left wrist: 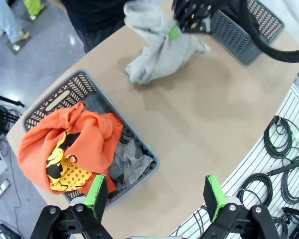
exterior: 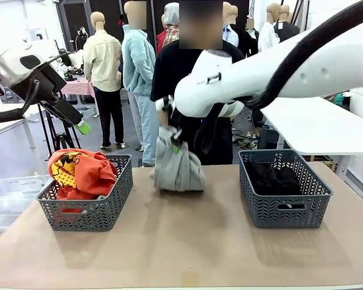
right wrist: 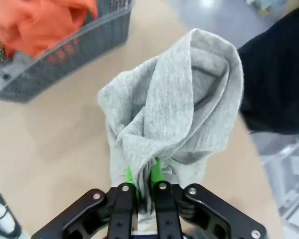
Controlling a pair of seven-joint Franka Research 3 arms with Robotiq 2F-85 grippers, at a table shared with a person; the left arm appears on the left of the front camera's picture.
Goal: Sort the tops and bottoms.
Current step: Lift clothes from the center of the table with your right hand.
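Note:
A light grey sweatshirt [exterior: 178, 166] hangs bunched at the table's far middle, its lower part resting on the tabletop, and my right gripper [exterior: 176, 145] is shut on its upper folds. In the right wrist view the grey sweatshirt [right wrist: 174, 109] is pinched between the green pads [right wrist: 156, 172]. The orange T-shirt [exterior: 85, 172] with a yellow print fills the left basket [exterior: 88, 208], over a mottled darker grey piece [left wrist: 129, 157]. Plain black bottoms [exterior: 275, 178] lie in the right basket [exterior: 284, 208]. My left gripper [left wrist: 154, 194] hovers open above the left basket's near corner, holding nothing.
A person in black stands right behind the sweatshirt at the far edge. Bare tabletop [exterior: 187, 241] spreads between and before the two baskets. Cables [left wrist: 284, 164] lie beside the table's edge in the left wrist view.

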